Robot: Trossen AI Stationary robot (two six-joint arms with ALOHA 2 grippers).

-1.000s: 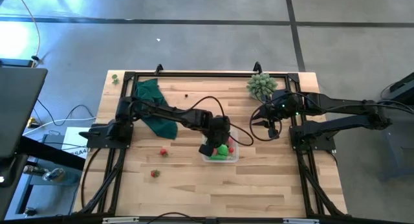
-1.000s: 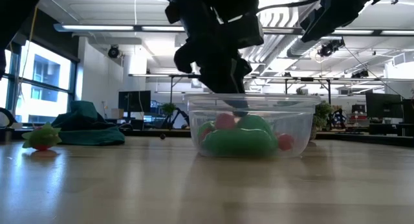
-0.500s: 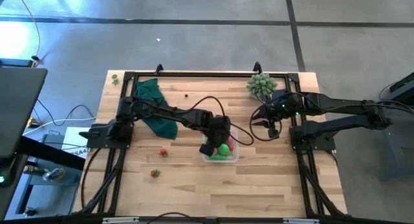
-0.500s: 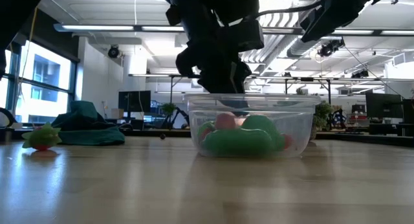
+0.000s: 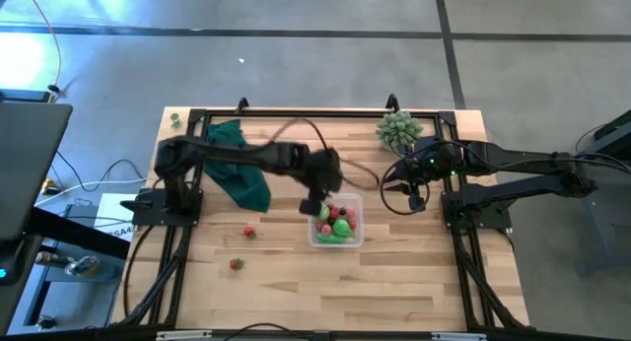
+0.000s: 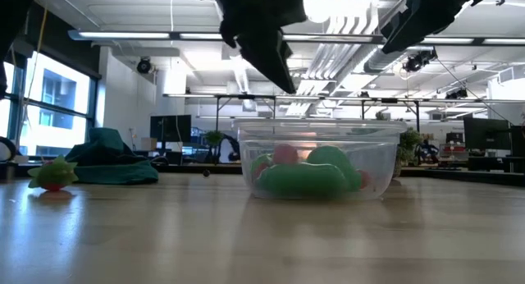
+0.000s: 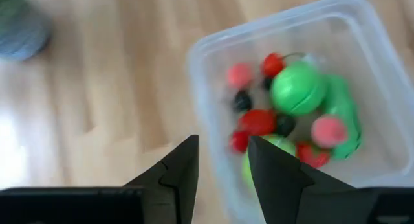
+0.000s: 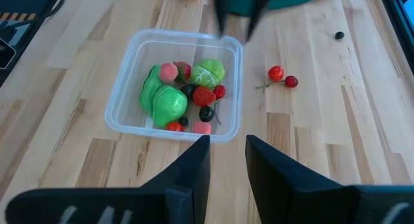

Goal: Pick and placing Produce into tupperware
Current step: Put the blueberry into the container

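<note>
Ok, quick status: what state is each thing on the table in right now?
tupperware: upright, no lid, partly filled with produce.
left gripper: just above the tupperware's edge, jaws slightly apart, holding nothing.
right gripper: waiting off to the side, jaws slightly apart, empty.
cherries: loose on the table beside the tupperware.
strawberry: loose on the table.
green cloth: crumpled.

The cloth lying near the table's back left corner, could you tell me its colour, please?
Dark green cloth; the high view shows it best.
</note>
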